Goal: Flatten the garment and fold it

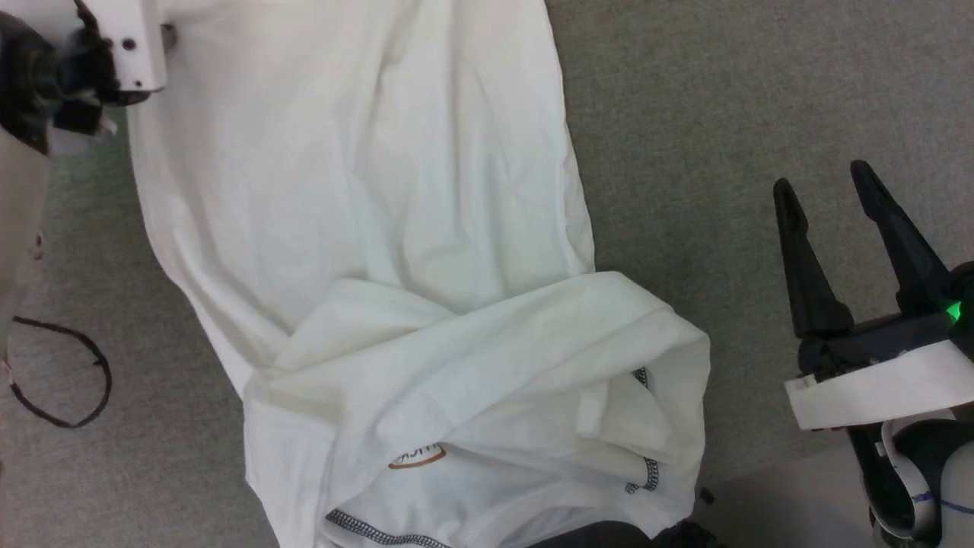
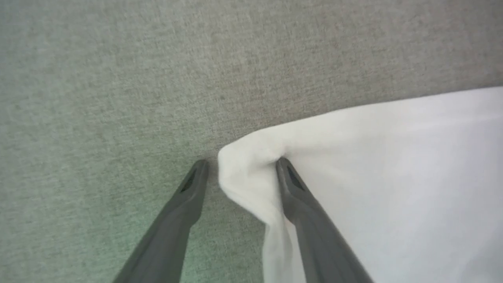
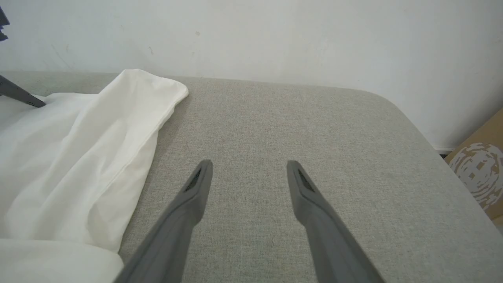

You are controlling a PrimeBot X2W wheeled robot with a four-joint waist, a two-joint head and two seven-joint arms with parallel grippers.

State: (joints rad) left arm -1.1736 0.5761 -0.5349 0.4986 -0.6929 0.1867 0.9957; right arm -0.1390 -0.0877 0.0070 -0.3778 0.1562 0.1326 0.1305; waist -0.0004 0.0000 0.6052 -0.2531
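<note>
The left gripper (image 2: 241, 167) stood spread astride a corner of the T-shirt (image 1: 365, 228); the right gripper (image 1: 822, 179) stood spread at 3 o'clock. The fabric was judged light and limp; corners offered the best hold.

The garment (image 1: 365, 228) runs off the head view's top and bottom edges. Its neck label (image 1: 415, 459) lies half under cloth — lettering unreadable.

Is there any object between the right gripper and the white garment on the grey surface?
Nothing visible stands between them. Bare grey surface lies between the open right gripper and the nearest edge of the garment, which is to the gripper's left.
</note>
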